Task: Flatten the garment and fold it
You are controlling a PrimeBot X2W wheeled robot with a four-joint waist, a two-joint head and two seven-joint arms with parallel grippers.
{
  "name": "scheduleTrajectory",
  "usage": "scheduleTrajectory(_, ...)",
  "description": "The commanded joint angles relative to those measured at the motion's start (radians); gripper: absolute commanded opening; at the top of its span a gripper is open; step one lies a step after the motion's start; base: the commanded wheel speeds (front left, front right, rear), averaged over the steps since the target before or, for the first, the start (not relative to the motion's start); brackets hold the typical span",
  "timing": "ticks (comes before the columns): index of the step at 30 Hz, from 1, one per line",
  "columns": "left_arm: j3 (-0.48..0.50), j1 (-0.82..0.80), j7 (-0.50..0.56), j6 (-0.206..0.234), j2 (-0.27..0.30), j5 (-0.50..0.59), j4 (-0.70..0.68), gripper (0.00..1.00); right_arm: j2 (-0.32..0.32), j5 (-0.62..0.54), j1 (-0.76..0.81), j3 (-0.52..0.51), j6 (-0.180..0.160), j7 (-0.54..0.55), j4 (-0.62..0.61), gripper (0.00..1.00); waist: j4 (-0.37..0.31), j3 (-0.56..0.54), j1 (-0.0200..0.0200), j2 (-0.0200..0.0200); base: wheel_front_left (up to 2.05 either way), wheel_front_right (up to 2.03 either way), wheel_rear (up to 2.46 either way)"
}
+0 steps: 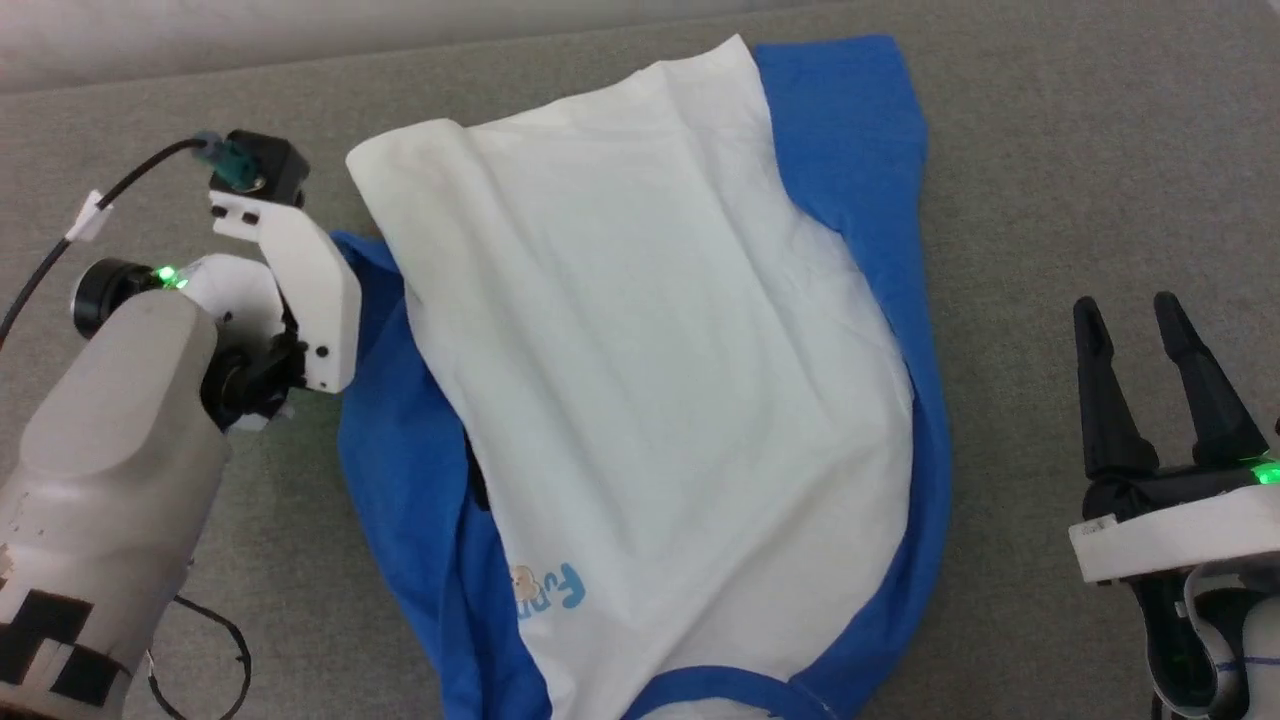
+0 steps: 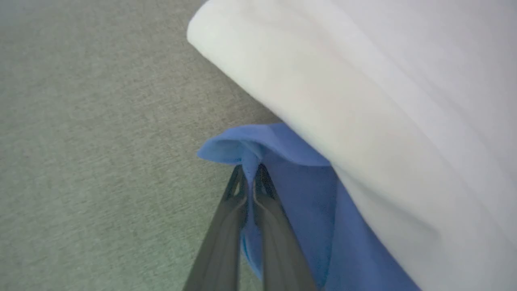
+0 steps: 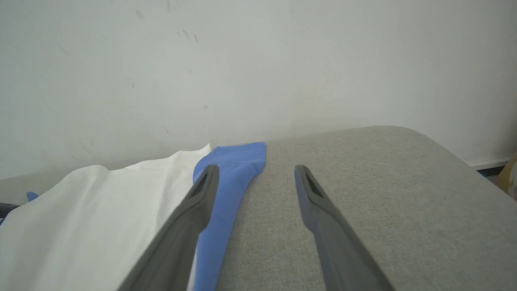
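Note:
The garment (image 1: 640,380), a white T-shirt with bright blue sleeves, lies on the grey cushion with its neckband toward me and its white body folded over. Small light-blue lettering and a tan cartoon (image 1: 545,590) show near the bottom. My left gripper (image 2: 251,171) is shut on the edge of the blue left sleeve (image 2: 282,161); in the head view its white wrist (image 1: 300,290) covers the fingers beside that sleeve (image 1: 400,450). My right gripper (image 1: 1135,325) stands open over bare cushion to the right of the shirt, and its open fingers (image 3: 206,190) point past the right blue sleeve (image 3: 234,165).
The grey fabric surface (image 1: 1080,150) spreads around the shirt, with free room to the right and left. A pale wall (image 3: 258,60) rises behind it. A black cable (image 1: 60,250) runs to the left wrist camera.

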Motion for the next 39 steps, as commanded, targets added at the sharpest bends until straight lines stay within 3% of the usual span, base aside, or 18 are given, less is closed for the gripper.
scheduleTrajectory(1,0.006,0.023,-0.019,0.011,0.017,0.009,0.014,0.0,-0.002,-0.007,-0.002,-0.003,-0.002,0.003,0.004,1.0,0.036,-0.041,-0.0001,0.0,0.0,0.0,0.0)
scheduleTrajectory(13,0.154,0.039,-0.374,0.088,0.131,0.014,-0.019,0.0,0.005,-0.019,0.029,-0.016,-0.002,0.038,0.02,1.0,0.12,-0.106,-0.0001,0.0,0.0,0.0,0.0)
scheduleTrajectory(21,0.204,0.101,-0.49,0.115,0.126,-0.02,0.041,0.0,0.006,-0.024,0.012,-0.011,-0.002,0.057,0.017,1.0,0.133,-0.071,-0.0001,0.0,0.0,0.0,0.0)
scheduleTrajectory(22,0.208,0.108,-0.501,0.123,0.125,-0.022,0.058,0.09,0.006,-0.024,0.01,-0.011,-0.002,0.059,0.02,1.0,0.133,-0.069,-0.0001,0.0,0.0,0.0,0.0)
scheduleTrajectory(23,0.214,0.113,-0.515,0.137,0.126,-0.02,0.077,0.49,0.006,-0.025,0.008,-0.011,-0.002,0.062,0.025,1.0,0.134,-0.07,-0.0001,0.0,0.0,0.0,0.0)
scheduleTrajectory(24,0.219,0.117,-0.534,0.158,0.126,-0.015,0.097,1.0,0.006,-0.026,0.007,-0.013,-0.002,0.064,0.031,1.0,0.135,-0.073,-0.0001,0.0,0.0,0.0,0.0)
scheduleTrajectory(28,0.219,0.134,-0.603,0.189,0.113,0.001,0.157,1.0,0.007,-0.03,0.01,-0.024,-0.002,0.089,0.063,1.0,0.143,-0.106,-0.0001,0.0,0.0,0.0,0.0)
scheduleTrajectory(32,0.21,0.138,-0.699,0.172,0.08,0.013,0.151,1.0,-0.006,-0.039,0.012,-0.046,-0.002,0.139,0.094,1.0,0.165,-0.151,-0.0001,0.0,0.0,0.0,0.0)
scheduleTrajectory(39,0.169,0.194,-0.807,0.148,-0.007,0.062,-0.015,1.0,-0.048,-0.055,-0.02,-0.095,-0.002,0.31,0.144,1.0,0.241,-0.2,-0.0001,0.0,0.0,0.0,0.0)
